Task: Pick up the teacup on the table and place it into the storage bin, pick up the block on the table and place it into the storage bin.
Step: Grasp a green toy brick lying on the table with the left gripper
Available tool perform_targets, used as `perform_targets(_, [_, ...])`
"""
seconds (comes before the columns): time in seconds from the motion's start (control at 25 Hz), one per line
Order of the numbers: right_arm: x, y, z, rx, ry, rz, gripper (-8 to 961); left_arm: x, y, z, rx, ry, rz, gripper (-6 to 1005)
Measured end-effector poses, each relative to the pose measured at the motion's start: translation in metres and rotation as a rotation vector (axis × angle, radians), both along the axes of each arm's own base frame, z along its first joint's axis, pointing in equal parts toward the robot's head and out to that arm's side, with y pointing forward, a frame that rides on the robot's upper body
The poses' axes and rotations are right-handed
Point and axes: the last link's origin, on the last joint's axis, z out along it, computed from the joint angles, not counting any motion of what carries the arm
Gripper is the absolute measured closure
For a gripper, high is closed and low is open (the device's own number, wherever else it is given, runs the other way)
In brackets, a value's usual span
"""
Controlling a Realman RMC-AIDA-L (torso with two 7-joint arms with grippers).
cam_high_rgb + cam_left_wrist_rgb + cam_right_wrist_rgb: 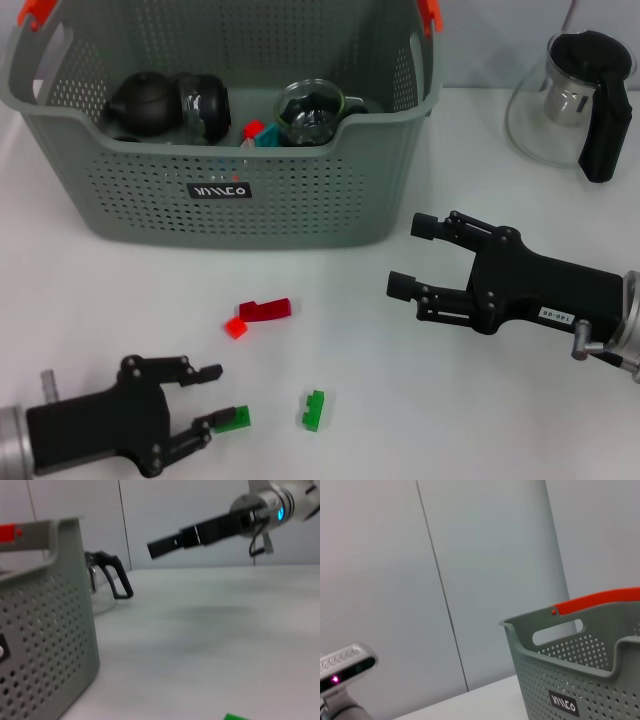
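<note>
At 7 o'clock on the table, I have the left gripper part open with a green block at one fingertip.
Right gripper hovers spread at 3 o'clock, empty; storage bin at 11 o'clock already holds cups.

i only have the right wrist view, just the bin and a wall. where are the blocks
Observer: On the table in front of the storage bin. A red block lies closest to it, and a loose green block lies nearer the robot.
Operator: is this arm holding anything
Observer: No. The right end effector is open and empty, raised above the table off the bin's front right corner.
Operator: and the other one
Observer: The left end effector is open, low at the near left, with a second green block right at one fingertip, not gripped.
</note>
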Motion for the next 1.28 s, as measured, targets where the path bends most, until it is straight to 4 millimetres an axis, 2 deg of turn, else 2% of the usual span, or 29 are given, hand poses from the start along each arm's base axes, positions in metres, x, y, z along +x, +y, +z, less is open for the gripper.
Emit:
perform_targets(0.12, [0.0, 0.0, 0.0, 0.001, 0.0, 0.0, 43, -0.001, 0.0, -0.009, -0.006, 0.025, -0.002, 587])
perform_targets(0.72, [-0.001, 0.002, 0.001, -0.001, 0.007, -0.01, 44, -0.01, -0.003, -0.021, 0.002, 0.069, 0.037, 639])
perform_targets(1.28, [0.0, 0.002, 0.002, -0.001, 0.006, -0.011, 44, -0.011, -0.005, -0.022, 0.004, 0.075, 0.035, 648])
